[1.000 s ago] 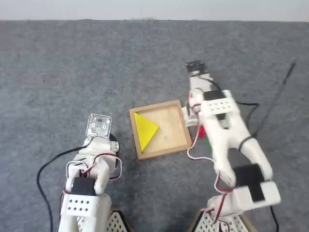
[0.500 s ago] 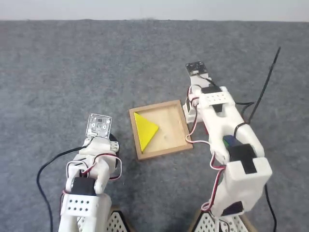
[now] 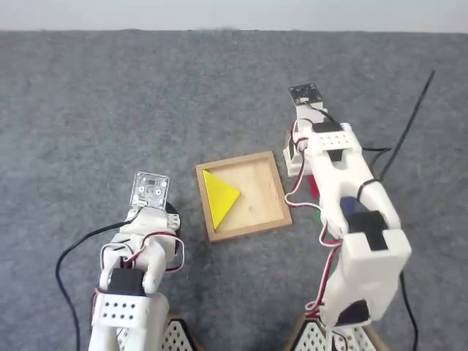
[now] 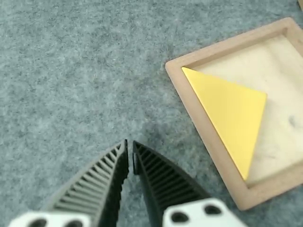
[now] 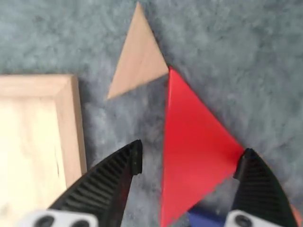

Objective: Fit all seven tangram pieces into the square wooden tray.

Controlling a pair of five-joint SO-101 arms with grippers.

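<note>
The square wooden tray [image 3: 274, 191] lies mid-table with a yellow triangle [image 3: 219, 197] flat in its left part; both show in the left wrist view as the tray [image 4: 182, 91] and the yellow triangle [image 4: 232, 109]. My left gripper [image 4: 129, 149] is shut over bare carpet left of the tray. My right gripper [image 5: 189, 163] is open just right of the tray [image 5: 71, 118], its fingers straddling a red triangle [image 5: 191, 146]. A plain wooden triangle [image 5: 138, 59] touches the red one's tip. A blue piece [image 5: 203, 218] peeks out beneath the red one.
Grey carpet [image 3: 146, 95] covers the table, with wide free room at the back and left. The right arm [image 3: 344, 190] hides most of the loose pieces beside the tray; red [image 3: 314, 186] and green [image 3: 316, 216] slivers show. A black cable [image 3: 409, 124] runs at right.
The right arm has folded in and shifted slightly away from the tray, towards the back right. The left arm, the tray and the yellow triangle have not moved.
</note>
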